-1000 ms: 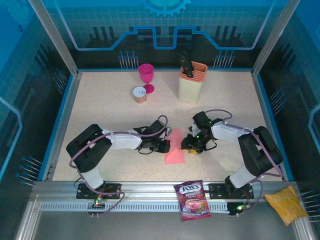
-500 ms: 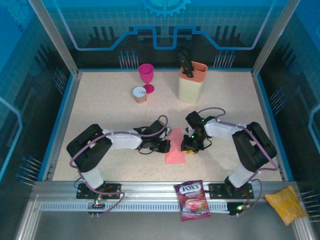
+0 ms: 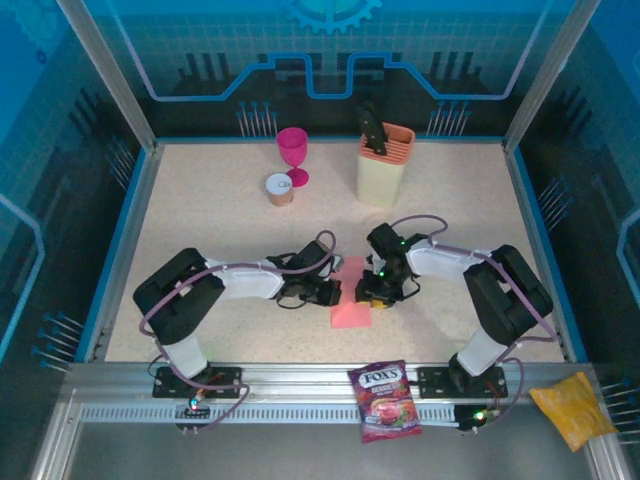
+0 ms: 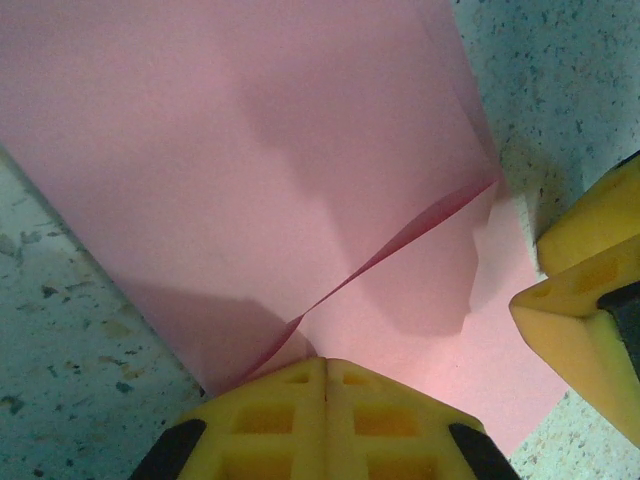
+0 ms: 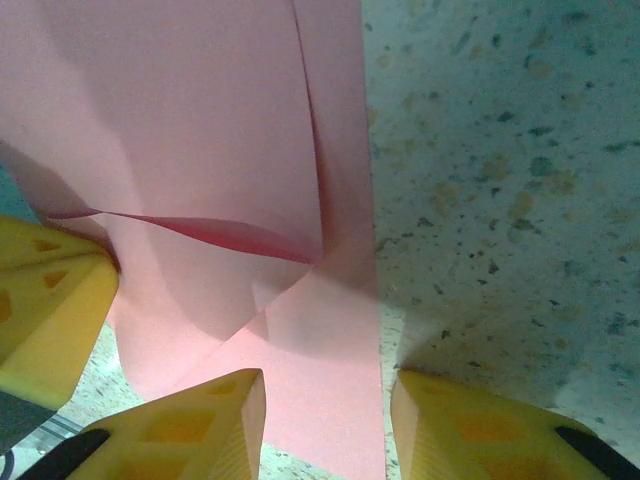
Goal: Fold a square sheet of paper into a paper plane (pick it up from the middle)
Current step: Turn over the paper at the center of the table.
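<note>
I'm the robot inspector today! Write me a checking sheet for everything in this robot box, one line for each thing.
Surface: speckled beige table, no spills seen.
Job's things: pink paper, partly folded, one flap lifted, lying between the two arms.
Clutter: magenta goblet, small can and beige holder with a black handle at the back; purple candy bag and yellow bag at the front.
Grippers: left gripper shut, tips at the paper's edge; right gripper open, straddling the paper's side edge.
Cables: purple cables loop over both arms.
Surroundings: blue-lit walls and metal frame; nothing else seen.
</note>
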Controlling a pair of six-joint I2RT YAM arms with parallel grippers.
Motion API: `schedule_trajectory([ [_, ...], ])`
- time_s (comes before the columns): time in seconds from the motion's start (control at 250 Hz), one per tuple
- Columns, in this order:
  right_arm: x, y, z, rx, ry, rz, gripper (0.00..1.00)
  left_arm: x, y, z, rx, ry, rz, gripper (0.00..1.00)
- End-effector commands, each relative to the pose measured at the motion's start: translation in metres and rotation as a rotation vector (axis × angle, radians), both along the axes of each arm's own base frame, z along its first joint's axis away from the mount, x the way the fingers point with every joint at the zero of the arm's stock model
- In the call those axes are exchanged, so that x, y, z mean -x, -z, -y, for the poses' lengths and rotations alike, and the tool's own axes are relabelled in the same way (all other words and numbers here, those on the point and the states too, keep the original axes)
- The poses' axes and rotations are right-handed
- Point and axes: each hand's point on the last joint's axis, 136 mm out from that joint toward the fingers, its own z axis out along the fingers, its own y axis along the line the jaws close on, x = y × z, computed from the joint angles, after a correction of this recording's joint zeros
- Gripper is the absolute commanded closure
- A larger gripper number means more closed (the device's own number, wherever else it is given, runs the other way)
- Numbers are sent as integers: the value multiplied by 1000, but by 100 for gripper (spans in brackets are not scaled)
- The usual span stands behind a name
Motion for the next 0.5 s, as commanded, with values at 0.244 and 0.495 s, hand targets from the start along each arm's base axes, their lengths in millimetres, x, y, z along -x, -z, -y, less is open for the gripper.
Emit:
schedule_trajectory([
  [0.244,-10,-17,-49,-224,-53,68,63,14,21,-13,-50,28,-53,100],
  [0.495,-13,-13,-43,-229,-20,79,51,14,20,-13,-48,28,-51,100],
])
